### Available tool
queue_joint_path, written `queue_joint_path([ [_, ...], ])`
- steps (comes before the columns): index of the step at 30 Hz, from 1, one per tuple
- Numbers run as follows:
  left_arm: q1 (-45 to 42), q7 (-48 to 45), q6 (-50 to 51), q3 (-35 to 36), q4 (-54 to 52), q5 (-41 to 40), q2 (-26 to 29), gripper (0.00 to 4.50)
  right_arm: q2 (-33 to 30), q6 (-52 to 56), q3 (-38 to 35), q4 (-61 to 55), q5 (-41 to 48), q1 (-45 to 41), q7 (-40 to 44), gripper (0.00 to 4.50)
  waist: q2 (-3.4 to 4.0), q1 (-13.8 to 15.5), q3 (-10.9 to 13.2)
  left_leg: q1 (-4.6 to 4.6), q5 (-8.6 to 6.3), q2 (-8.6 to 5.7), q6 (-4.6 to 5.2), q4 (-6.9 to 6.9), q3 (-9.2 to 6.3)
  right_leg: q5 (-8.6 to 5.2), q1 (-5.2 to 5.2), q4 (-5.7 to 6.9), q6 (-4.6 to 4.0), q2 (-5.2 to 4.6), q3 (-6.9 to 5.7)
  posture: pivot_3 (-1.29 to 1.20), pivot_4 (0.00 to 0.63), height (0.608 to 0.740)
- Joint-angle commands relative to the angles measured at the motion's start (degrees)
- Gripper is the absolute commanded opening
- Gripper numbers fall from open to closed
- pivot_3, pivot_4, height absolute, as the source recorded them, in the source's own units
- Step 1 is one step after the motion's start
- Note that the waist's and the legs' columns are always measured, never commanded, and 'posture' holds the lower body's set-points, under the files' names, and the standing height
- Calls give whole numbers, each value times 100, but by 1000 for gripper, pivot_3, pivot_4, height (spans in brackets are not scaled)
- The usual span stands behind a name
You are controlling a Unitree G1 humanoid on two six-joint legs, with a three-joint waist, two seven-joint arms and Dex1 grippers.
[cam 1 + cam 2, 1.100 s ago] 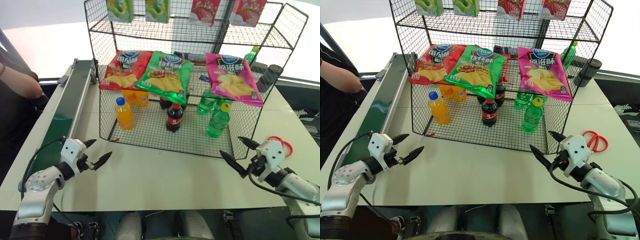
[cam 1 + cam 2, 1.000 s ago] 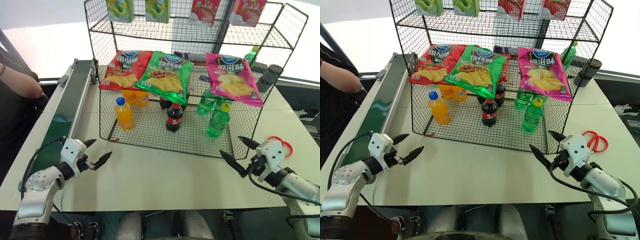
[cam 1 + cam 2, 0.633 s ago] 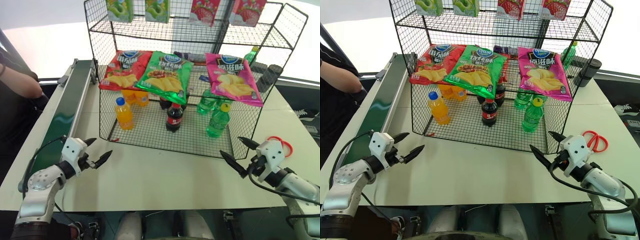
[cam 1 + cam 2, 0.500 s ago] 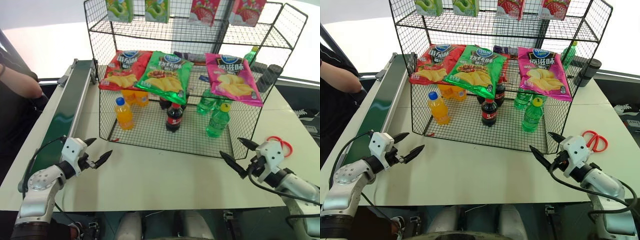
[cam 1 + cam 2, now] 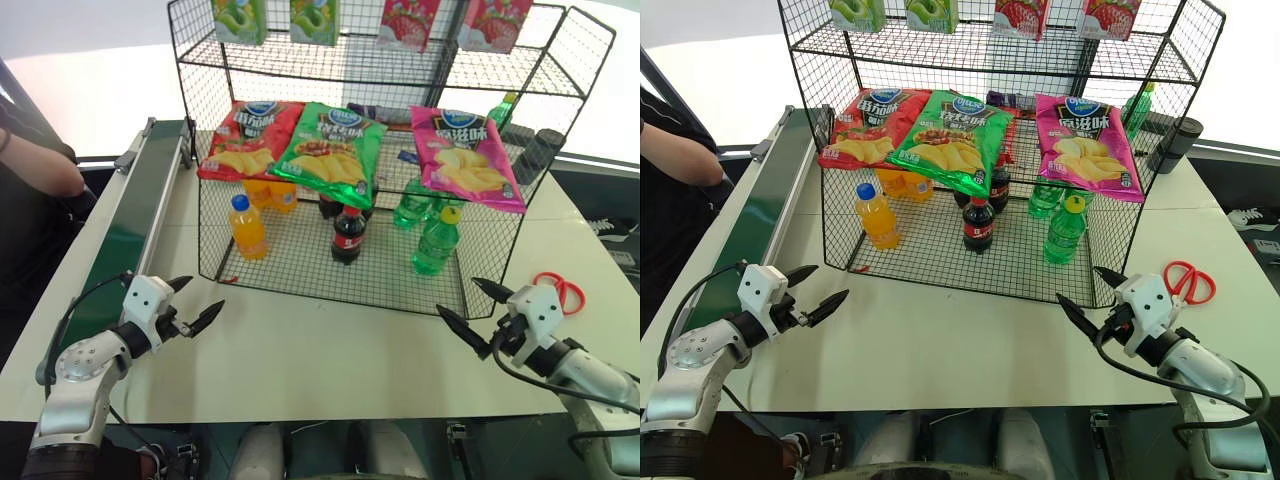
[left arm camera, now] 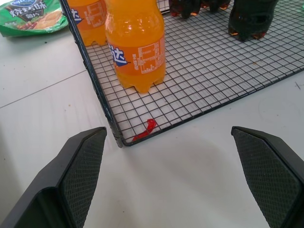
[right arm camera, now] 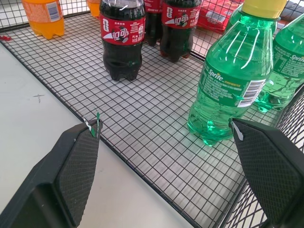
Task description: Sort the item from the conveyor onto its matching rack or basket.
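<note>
We use the black wire rack (image 5: pixel 400 170) as our landmark; it stands on the white table (image 5: pixel 330 350), and its bottom level is a low mesh basket (image 7: pixel 142 118). The green soda bottle (image 5: pixel 436 243) with the yellow cap stands upright inside that basket, toward the rack's right front corner, with more green bottles (image 5: pixel 412 203) just behind it. In the middle of the basket stands a cola bottle (image 5: pixel 347 235) with a red cap, and near the left front an orange drink bottle (image 5: pixel 247 227) with a blue cap, each with others of its kind behind. On the level above lie three chip bags, red (image 5: pixel 250 138), green (image 5: pixel 333 150) and pink (image 5: pixel 465 160), their lower ends hanging over the front edge.

To the left of the rack runs the conveyor (image 5: pixel 130 235), its dark-green belt bare along the stretch we can see. Beyond the belt, a person's arm (image 5: pixel 40 175) shows at the edge.

Our left gripper (image 5: pixel 197 303) hovers over the table in front of the rack's left corner, its two fingers spread wide and holding nothing. Our right gripper (image 5: pixel 467 308) hovers in front of the rack's right corner, just beside the basket's front wall, fingers likewise spread wide and empty. From the right wrist, the green soda bottle sits between the two fingertips, behind the wire edge.

A pair of red-handled scissors (image 5: pixel 558 289) lies on the table to the right of the rack, near our right gripper.
</note>
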Motion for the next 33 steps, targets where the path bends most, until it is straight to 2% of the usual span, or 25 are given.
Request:
queue_joint_path([
  [1, -9, 0, -58, 19, -219, -12, 6, 4500, -4, -7, -15, -236, 26, -88, -58, 4447, 0, 0, 0, 0, 0, 0, 0, 0, 0, 0, 0, 0, 0, 0, 0, 0, 150, 740],
  [33, -165, 50, -133, -156, -157, 61, -179, 4500, -17, 93, 198, -304, -35, -338, -151, 4447, 0, 0, 0, 0, 0, 0, 0, 0, 0, 2, 0, 0, 4, 0, 0, 0, 150, 740],
])
